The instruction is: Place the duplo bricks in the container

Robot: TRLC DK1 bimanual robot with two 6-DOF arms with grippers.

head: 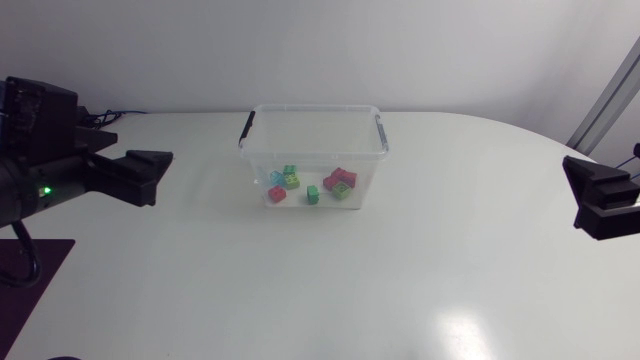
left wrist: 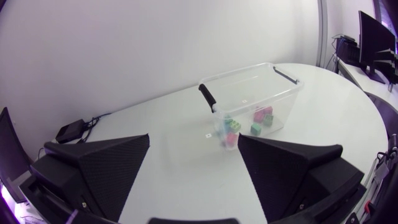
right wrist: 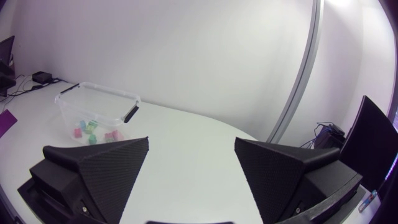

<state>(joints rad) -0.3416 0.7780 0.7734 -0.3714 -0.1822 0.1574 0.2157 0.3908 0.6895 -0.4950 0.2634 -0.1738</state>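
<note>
From the head view, the clear container (head: 312, 109) with black handle clips sits just above the centre of the frame on the white table (head: 400, 290). The duplo bricks (head: 313, 194) already lie on its floor: red, green, cyan, yellow-green and magenta pieces clustered toward its near wall. The left gripper (head: 160, 176) sits at the middle left of the frame and the right gripper (head: 572, 190) at the far right edge, both well apart from the container. In the left wrist view, the left gripper (left wrist: 194, 146) has its fingers spread wide with nothing between them. The container (left wrist: 283, 102) stands ahead of it, with the bricks (left wrist: 231, 126) visible through the wall. In the right wrist view, the right gripper (right wrist: 191, 149) is likewise spread and empty. The container (right wrist: 99, 91) lies far ahead beyond one finger, with the bricks (right wrist: 93, 127) inside it.
</note>
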